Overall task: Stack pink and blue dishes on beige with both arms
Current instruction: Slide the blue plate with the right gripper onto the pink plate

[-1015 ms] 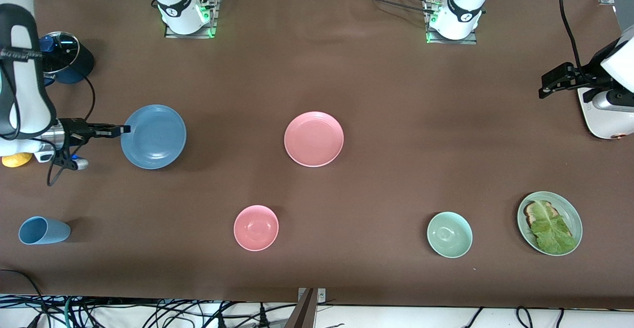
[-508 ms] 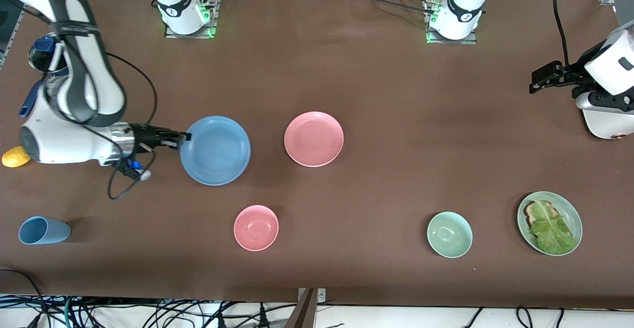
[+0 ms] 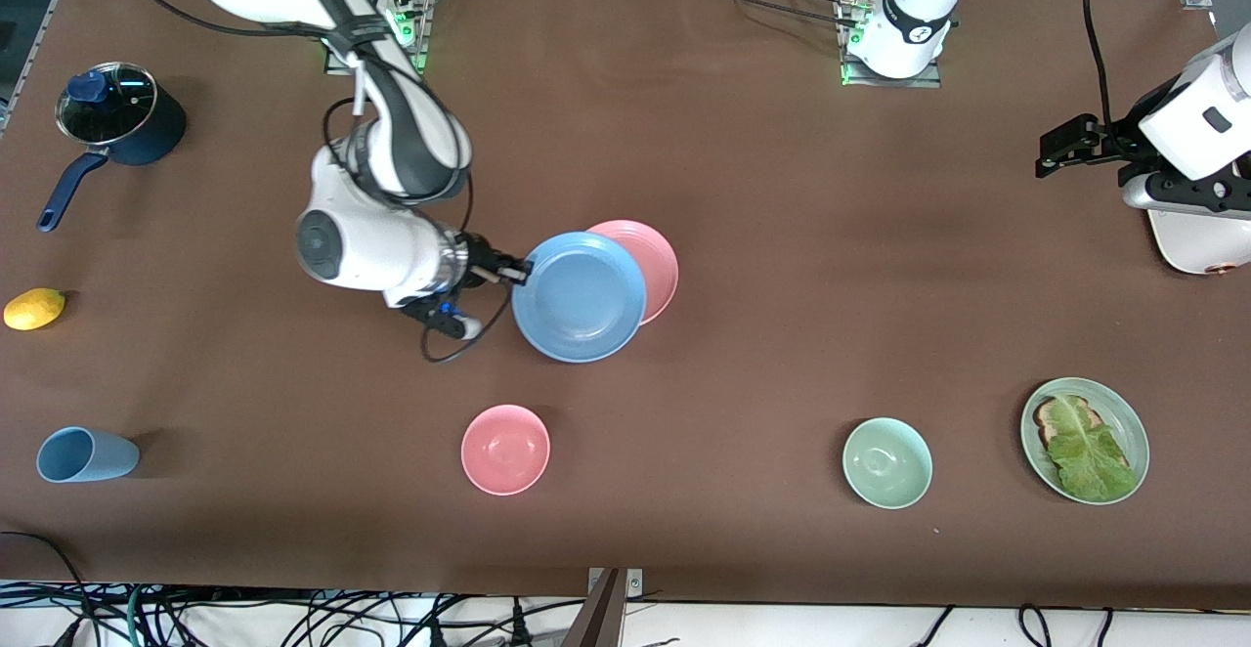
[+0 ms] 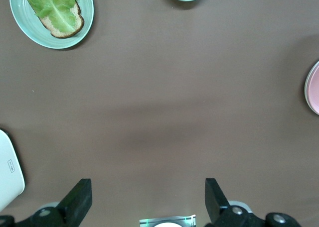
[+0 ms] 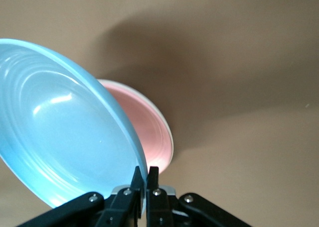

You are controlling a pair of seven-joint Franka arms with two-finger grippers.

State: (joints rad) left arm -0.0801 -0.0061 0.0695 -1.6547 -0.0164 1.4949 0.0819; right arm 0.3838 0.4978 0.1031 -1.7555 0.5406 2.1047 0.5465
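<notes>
My right gripper (image 3: pixel 518 273) is shut on the rim of the light blue plate (image 3: pixel 582 297) and holds it tilted above the table. In the front view that plate covers the part of the pink plate (image 3: pixel 655 261) toward the right arm's end. The pink plate lies flat mid-table. In the right wrist view the gripper (image 5: pixel 146 174) pinches the blue plate (image 5: pixel 65 132) edge-on, and the pink plate (image 5: pixel 149 132) shows just past it. My left gripper (image 3: pixel 1051 153) hangs open with nothing in it over bare table at the left arm's end (image 4: pixel 147 197). The beige plate is out of view.
A pink bowl (image 3: pixel 505 450), a pale green bowl (image 3: pixel 886 462) and a green plate with toast and lettuce (image 3: pixel 1126 412) stand nearer the front camera. A blue cup (image 3: pixel 86 454), a lemon (image 3: pixel 34 308) and a dark lidded pot (image 3: pixel 122 124) sit at the right arm's end.
My right arm has carried the blue plate from the right arm's end to the middle, where it now overlaps the pink plate. The left arm has shifted only slightly.
</notes>
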